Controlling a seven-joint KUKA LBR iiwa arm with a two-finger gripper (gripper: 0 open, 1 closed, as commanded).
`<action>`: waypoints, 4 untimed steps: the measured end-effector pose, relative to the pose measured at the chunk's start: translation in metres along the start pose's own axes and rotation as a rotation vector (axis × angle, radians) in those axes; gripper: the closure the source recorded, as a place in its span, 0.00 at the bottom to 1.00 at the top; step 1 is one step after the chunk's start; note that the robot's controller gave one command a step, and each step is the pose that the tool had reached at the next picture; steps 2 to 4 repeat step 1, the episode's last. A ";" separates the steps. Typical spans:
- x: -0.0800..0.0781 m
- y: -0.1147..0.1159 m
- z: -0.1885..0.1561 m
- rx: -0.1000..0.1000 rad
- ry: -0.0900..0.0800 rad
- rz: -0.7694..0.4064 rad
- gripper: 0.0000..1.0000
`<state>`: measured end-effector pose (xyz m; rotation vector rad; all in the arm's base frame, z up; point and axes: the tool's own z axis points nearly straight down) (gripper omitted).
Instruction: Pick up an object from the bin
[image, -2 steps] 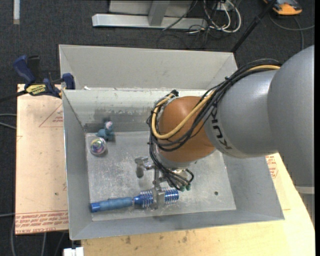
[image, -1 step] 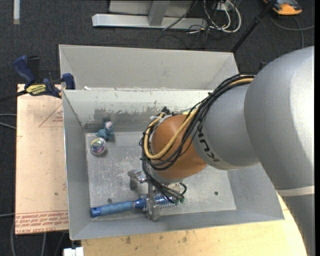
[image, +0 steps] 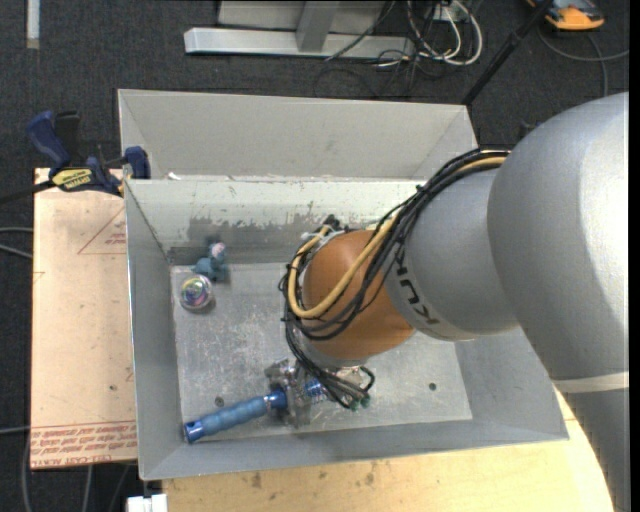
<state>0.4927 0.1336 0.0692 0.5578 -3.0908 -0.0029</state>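
Gripper sits low by the bin's near wall, right at the right end of a blue stick-shaped tool; can't tell if it's spread or clamped.

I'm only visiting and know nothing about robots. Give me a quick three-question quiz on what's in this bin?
1. True or false: the claw hangs over the bin's far left corner.
2. Which thing lies nearest the claw? A) blue stick B) shiny round thing C) small teal figure
3. Fill in: the arm reaches in from the view's ____.
Key: 1 false; 2 A; 3 right.
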 end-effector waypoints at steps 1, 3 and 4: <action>-0.010 -0.010 -0.146 0.003 -0.011 -0.046 1.00; -0.010 -0.010 -0.146 0.003 -0.011 -0.046 1.00; -0.010 -0.010 -0.146 0.003 -0.011 -0.046 1.00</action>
